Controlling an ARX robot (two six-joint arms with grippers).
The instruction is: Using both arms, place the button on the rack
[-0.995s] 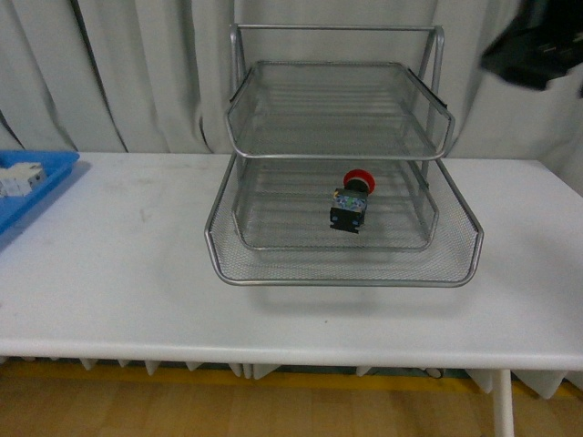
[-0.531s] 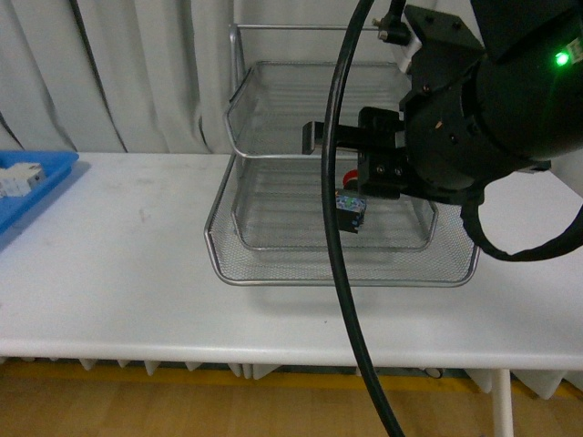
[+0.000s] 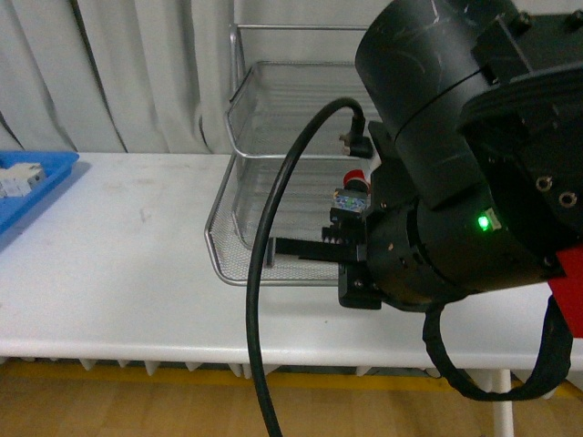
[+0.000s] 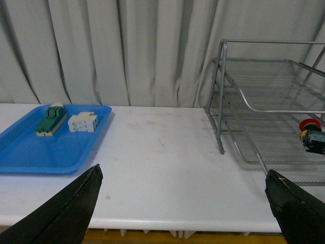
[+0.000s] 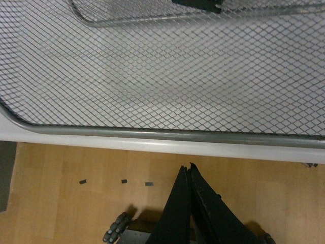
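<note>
White bench (image 3: 118, 273) w/ grey curtains (image 4: 101, 51) behind. We see the button (image 3: 352, 196) lying in the rack (image 3: 273, 137), on a lower tier, red cap toward the back. Right arm (image 3: 455, 164) bulks just in front of it; right tool (image 5: 189, 203) has its fingers pressed together, holding nothing. Left tool (image 4: 183, 203) spread wide, empty, well apart from the rack. Blue tray (image 4: 45, 147) w/ switches sits far left.

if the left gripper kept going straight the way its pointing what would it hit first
Probably nothing soon. The left gripper is open and points over bare white table toward the curtain. The blue tray lies to one side, the rack to the other, though depth is unclear.
</note>
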